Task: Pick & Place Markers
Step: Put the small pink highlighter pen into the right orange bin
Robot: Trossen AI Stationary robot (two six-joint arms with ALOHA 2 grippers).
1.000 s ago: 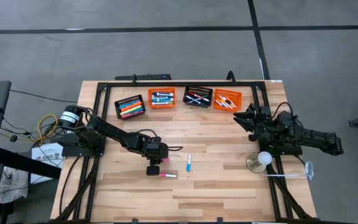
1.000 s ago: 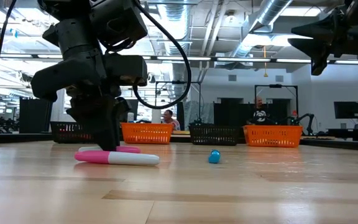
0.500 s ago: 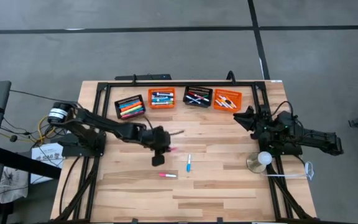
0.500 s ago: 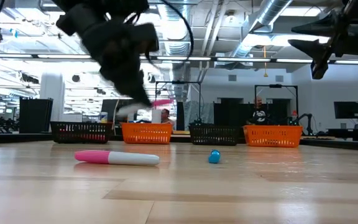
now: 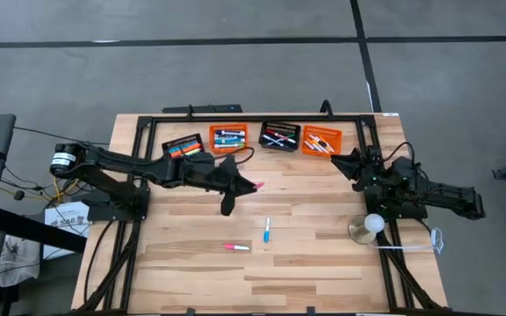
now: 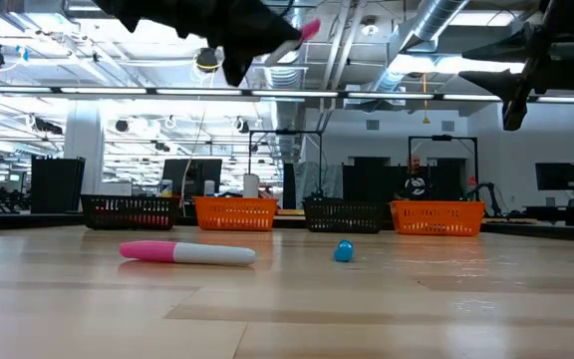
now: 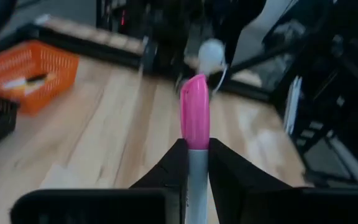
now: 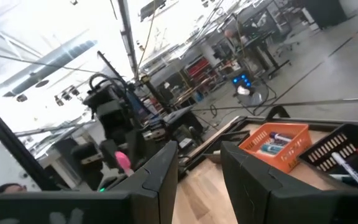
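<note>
My left gripper (image 5: 242,182) hangs high over the table's middle, shut on a pink-capped marker (image 7: 194,115) whose cap (image 6: 310,28) juts out past the fingers. A pink-and-white marker (image 5: 235,247) and a blue marker (image 5: 267,231) lie flat on the wood nearer the front. The same two show in the low view, the pink one (image 6: 187,253) lying sideways and the blue one (image 6: 343,251) end-on. My right gripper (image 5: 345,164) waits raised at the table's right side, open (image 8: 199,152) with nothing between its fingers. My left gripper pinches the marker's white barrel (image 7: 195,171) between its two fingers, just behind the pink cap. The fingers (image 7: 166,177) come from the table's left, slanting slightly down, and the marker lies along them, cap end forward. The marker is lifted well clear of the table.
Several small baskets holding markers line the far edge: black (image 5: 184,151), orange (image 5: 228,139), black (image 5: 280,136), orange (image 5: 321,140). A white ball on a round base (image 5: 369,226) stands at the right. A black frame (image 5: 148,123) borders the table. People sit in the room behind.
My left gripper has risen from the table with a pink marker and swung toward the far edge and the right. It has tipped from pointing down to nearly level. The marker is now lifted clear. The other pink marker and the blue one have stayed put.
</note>
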